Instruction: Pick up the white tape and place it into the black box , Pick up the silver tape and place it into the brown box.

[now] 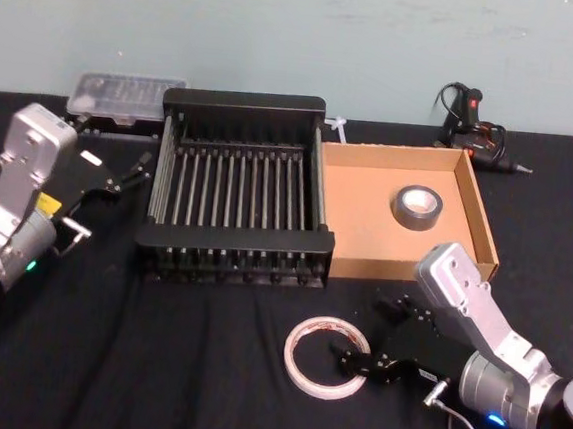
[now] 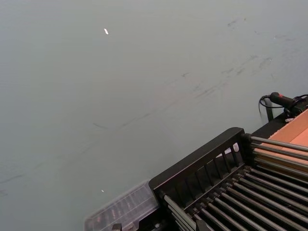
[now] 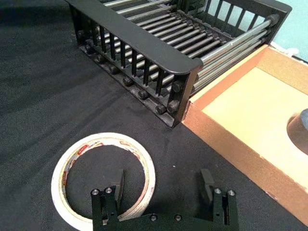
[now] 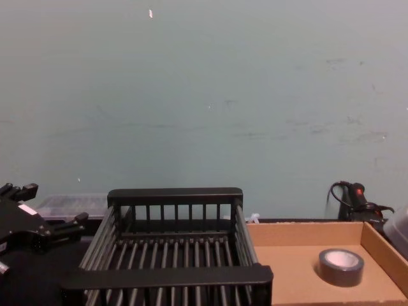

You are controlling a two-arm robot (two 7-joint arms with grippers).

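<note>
Black cloth covers my table [image 1: 203, 368]. At centre sits the black box [image 1: 244, 121]; touching its right side, the brown box [image 1: 368, 197] holds the silver tape [image 1: 418, 207]. Before it lies the white tape [image 1: 326, 357], my right gripper [image 1: 354, 364] spread across its rim. Left of the crate, my left gripper [image 1: 130, 173] hangs open.

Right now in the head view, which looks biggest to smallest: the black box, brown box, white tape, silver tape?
1. black box, though the brown box looks close in size.
2. brown box.
3. white tape.
4. silver tape, partly because it lies farther away.
</note>
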